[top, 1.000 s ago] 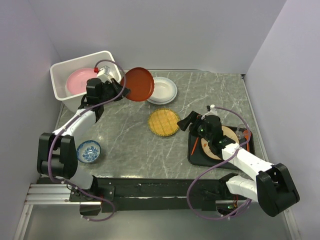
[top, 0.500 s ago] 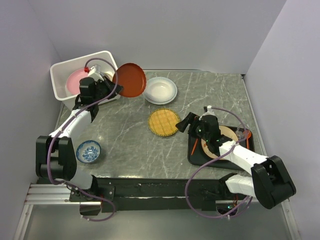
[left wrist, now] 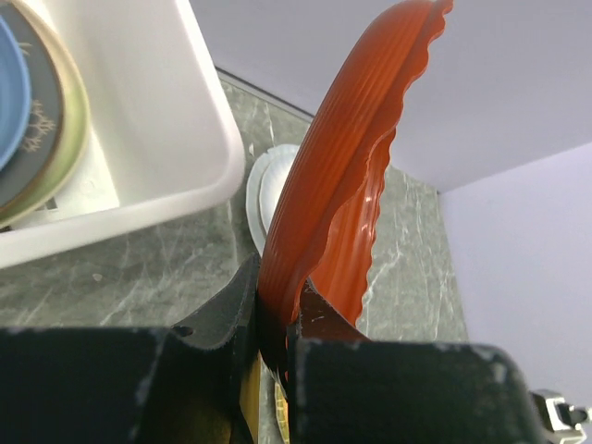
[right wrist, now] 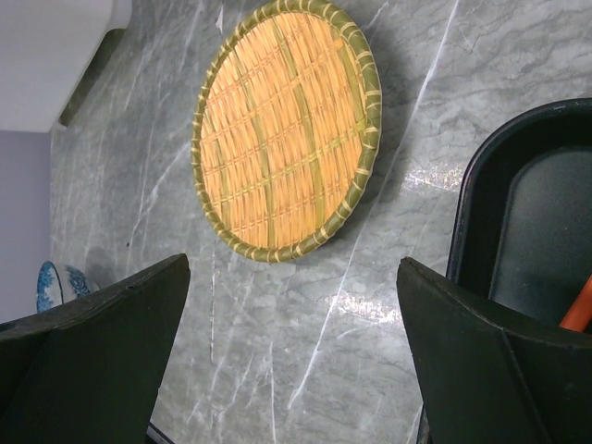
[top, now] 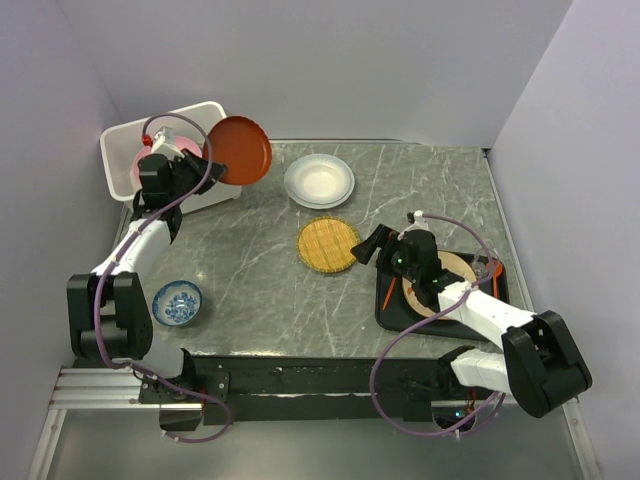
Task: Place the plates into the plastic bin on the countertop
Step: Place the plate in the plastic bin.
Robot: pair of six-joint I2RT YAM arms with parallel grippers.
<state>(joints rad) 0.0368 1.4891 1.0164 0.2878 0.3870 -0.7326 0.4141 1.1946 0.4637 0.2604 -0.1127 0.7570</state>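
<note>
My left gripper (top: 203, 172) (left wrist: 277, 301) is shut on the rim of a red-orange ribbed plate (top: 238, 150) (left wrist: 342, 176), held tilted on edge above the right wall of the white plastic bin (top: 113, 137) (left wrist: 180, 111). A pink plate (top: 166, 148) shows inside the bin in the top view. The left wrist view shows a blue plate (left wrist: 7, 88) on a dark grey twig-patterned plate (left wrist: 57, 111) there. A white plate (top: 319, 181) (left wrist: 262, 190) and a woven yellow plate (top: 328, 245) (right wrist: 285, 129) lie on the countertop (top: 420, 190). My right gripper (top: 372, 246) (right wrist: 291, 342) stands open just right of the woven plate, holding nothing.
A small blue-and-white bowl (top: 177, 303) (right wrist: 54, 282) sits near the left arm's base. A flat black tray (top: 495, 302) (right wrist: 518, 240) at the right holds a tan round piece (top: 458, 268) and an orange stick (top: 389, 292) (right wrist: 578, 310). Walls close in on three sides.
The left arm has swung the red-orange plate leftward, from beside the white plate to the bin's right wall. The right arm shifted slightly early on and has since stayed still, open.
</note>
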